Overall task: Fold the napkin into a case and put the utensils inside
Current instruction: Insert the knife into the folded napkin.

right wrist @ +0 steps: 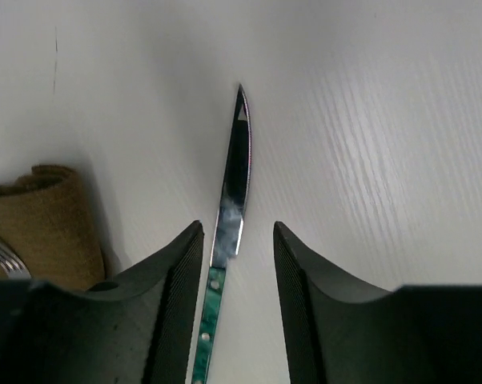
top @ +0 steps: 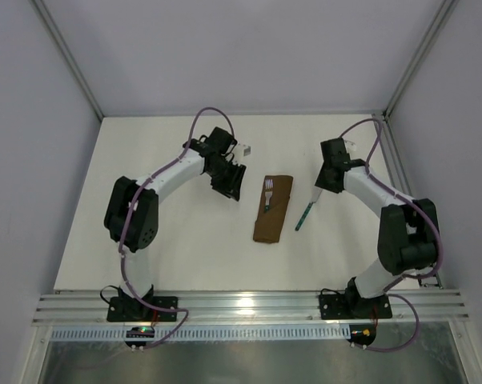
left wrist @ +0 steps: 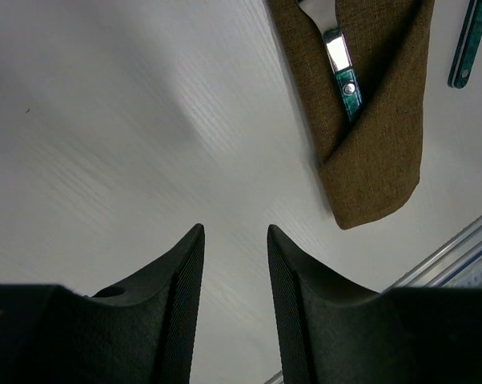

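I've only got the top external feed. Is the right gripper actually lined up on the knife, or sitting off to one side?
Observer: Lined up. In the right wrist view the knife runs lengthwise through the gap of the open right gripper, with table showing on both sides of the blade.
Operator: Is the fork properly inside the case?
Observer: Partly. The left wrist view shows its teal handle slipping under a diagonal fold of the case, with the metal neck exposed.
Operator: Is the left gripper holding anything?
Observer: No. It is open, with only table showing in its gap.
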`<state>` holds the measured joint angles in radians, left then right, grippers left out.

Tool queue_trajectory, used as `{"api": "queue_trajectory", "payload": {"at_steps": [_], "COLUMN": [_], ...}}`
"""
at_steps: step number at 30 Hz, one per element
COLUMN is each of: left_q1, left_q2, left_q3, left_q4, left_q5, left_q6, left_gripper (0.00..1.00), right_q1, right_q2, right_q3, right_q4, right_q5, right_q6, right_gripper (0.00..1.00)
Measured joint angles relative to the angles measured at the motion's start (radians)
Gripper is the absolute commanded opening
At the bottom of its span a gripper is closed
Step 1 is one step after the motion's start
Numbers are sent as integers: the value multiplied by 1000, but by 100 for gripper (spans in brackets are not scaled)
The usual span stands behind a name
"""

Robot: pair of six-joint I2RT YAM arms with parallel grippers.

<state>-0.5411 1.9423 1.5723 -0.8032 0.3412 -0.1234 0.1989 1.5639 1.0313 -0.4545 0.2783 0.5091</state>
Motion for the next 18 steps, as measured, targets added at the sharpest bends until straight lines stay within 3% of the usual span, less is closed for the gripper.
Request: {"api": "queue_trajectory", "payload": {"at_steps": [5,12,18], "left_q1": [10,11,11], "left_q2": [-2,-3,-3], "left_q3": [-3,-23,-29], "left_q4": [15,27,31], "left_q5": [0,10,27], "left_q6": [0,0,-6], "left_gripper": [39,39,39], "right_q1": [22,169,192], "right_q2": [164,181,168], "right_q3": [138,75,13], "right_q4": [-19,-80,-98], "right_q5": [-26,-15,-10], "right_q6": [-4,36,77], "right_gripper": [54,58,58]}}
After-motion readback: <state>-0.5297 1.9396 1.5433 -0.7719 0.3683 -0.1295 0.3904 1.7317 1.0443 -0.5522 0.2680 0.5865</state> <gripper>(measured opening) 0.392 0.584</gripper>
